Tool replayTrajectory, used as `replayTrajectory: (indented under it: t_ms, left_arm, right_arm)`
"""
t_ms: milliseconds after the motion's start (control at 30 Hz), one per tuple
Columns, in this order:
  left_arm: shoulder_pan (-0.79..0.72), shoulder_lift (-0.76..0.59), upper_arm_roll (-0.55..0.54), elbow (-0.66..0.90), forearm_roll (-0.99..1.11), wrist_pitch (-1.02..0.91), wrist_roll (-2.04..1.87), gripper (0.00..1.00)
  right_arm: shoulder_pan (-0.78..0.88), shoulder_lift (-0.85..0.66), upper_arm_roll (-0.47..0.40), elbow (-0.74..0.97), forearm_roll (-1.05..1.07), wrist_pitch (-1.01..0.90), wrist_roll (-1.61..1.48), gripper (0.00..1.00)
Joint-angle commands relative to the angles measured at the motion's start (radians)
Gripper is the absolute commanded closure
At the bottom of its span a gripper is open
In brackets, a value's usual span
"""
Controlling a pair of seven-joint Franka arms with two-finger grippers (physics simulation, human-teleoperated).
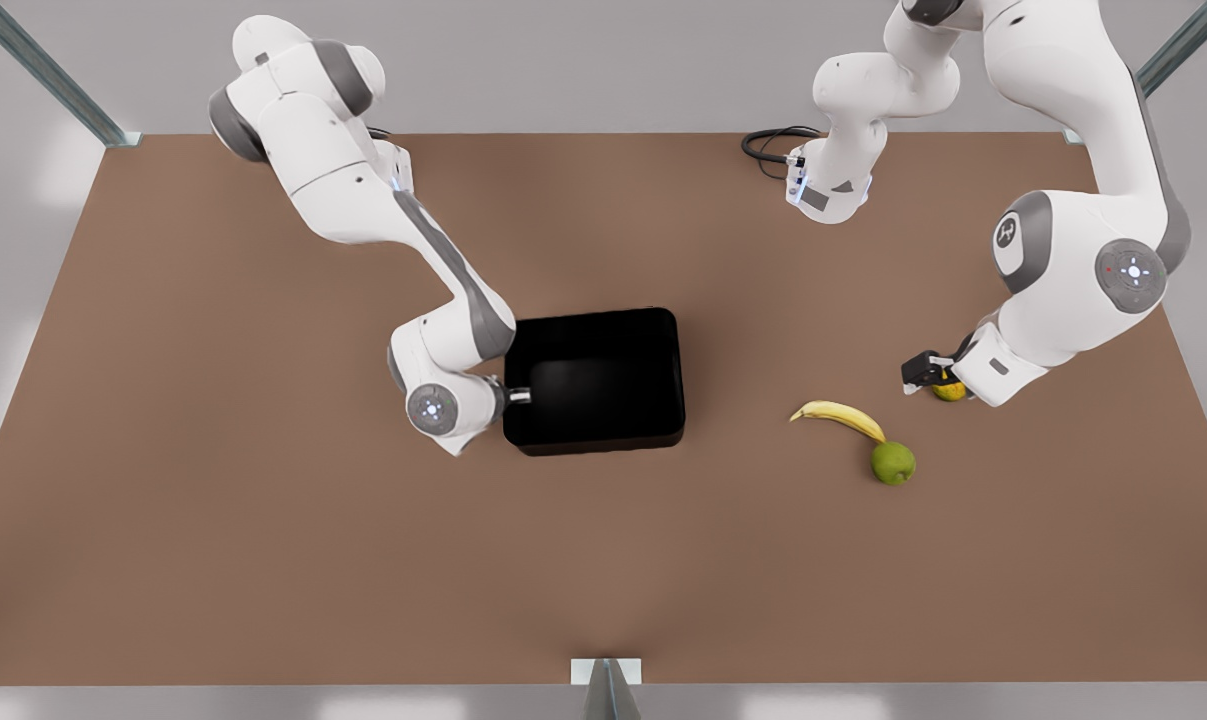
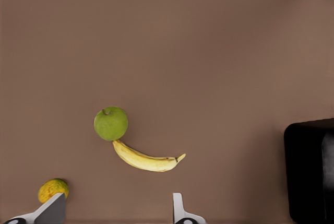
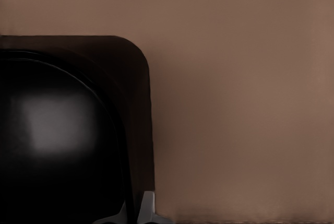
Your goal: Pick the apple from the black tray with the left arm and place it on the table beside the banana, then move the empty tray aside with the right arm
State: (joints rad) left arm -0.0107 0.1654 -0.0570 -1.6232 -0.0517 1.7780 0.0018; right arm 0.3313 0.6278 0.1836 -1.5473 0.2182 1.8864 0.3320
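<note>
The yellow-green apple (image 1: 893, 463) (image 2: 110, 124) rests on the brown table (image 1: 263, 500), touching one tip of the banana (image 1: 843, 418) (image 2: 146, 160). My left gripper (image 1: 928, 372) (image 2: 116, 216) hovers on the front view's right, apart from the apple, open and holding nothing. The black tray (image 1: 593, 318) (image 2: 308, 172) (image 3: 130, 78) stands empty mid-table. At its wall on the front view's left, my right gripper (image 1: 519, 396) (image 3: 134, 211) is shut on the rim, one finger inside and one outside.
A small orange-yellow fruit (image 1: 950, 392) (image 2: 52, 189) lies right under the left gripper's fingers. A black cable (image 1: 773, 145) loops at the table's back edge. A metal post (image 1: 606, 680) stands at the front edge. Open tabletop stretches along the front.
</note>
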Motion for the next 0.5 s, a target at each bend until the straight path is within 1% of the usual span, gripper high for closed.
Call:
replayTrajectory:
  t_ms: [0,67,133,200,267,367,467]
  left_arm:
    - [-0.009,-0.001,-0.001,0.000,0.001,0.008,-0.042,0.00]
    - [-0.011,-0.001,-0.001,0.002,0.003,0.014,-0.056,0.00]
    - [-0.012,-0.003,-0.003,0.002,0.003,0.011,-0.056,0.00]
    - [-0.017,-0.001,-0.001,0.002,0.003,0.014,-0.063,0.00]
    - [-0.023,-0.003,-0.003,0.002,0.003,0.009,-0.069,0.00]
    - [-0.025,-0.003,-0.003,0.000,0.003,0.008,-0.071,0.00]
    - [-0.026,-0.003,-0.003,0.002,0.003,0.008,-0.071,0.00]
  right_arm:
    - [-0.002,-0.034,-0.012,0.001,0.000,-0.112,-0.042,0.79]
    - [-0.026,-0.072,-0.019,0.003,-0.002,-0.181,-0.045,0.79]
    - [-0.035,-0.089,-0.027,0.003,-0.002,-0.220,-0.064,0.81]
    - [-0.049,-0.100,-0.042,0.003,-0.002,-0.250,-0.091,0.81]
    - [-0.051,-0.108,-0.088,0.004,-0.002,-0.282,-0.134,0.81]
    - [-0.057,-0.138,-0.184,0.009,-0.002,-0.345,-0.261,0.81]
    - [-0.057,-0.165,-0.230,0.023,-0.002,-0.388,-0.286,0.82]
